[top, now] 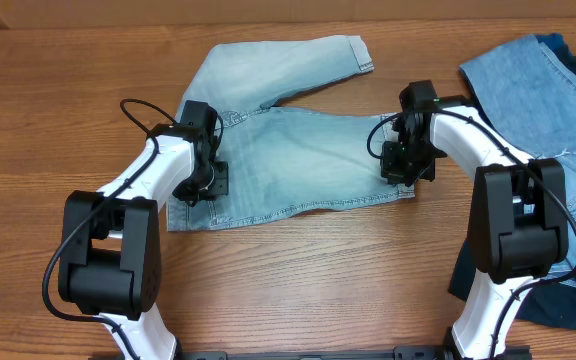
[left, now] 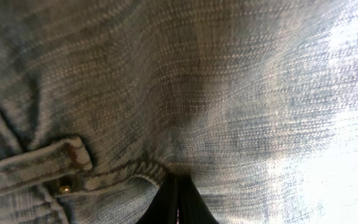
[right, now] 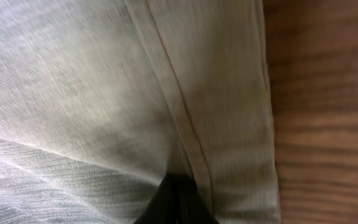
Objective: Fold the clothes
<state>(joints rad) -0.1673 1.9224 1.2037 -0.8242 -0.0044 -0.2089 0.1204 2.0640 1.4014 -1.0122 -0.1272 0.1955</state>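
Pale light-blue denim shorts (top: 298, 150) lie flat on the wooden table, one leg running right, the other angled up to the back. My left gripper (top: 206, 180) presses on the waistband end at the left. In the left wrist view its fingers (left: 178, 202) are pinched together on denim (left: 216, 93) beside a belt loop and rivet. My right gripper (top: 405, 163) sits on the hem end at the right. In the right wrist view its fingers (right: 178, 202) are closed on the cloth (right: 73, 93) by the stitched hem.
Medium-blue ripped jeans (top: 548, 90) lie at the far right, over dark navy cloth (top: 558, 300) near the right arm's base. Bare wood table (top: 298, 280) lies in front of the shorts and also shows in the right wrist view (right: 328, 112).
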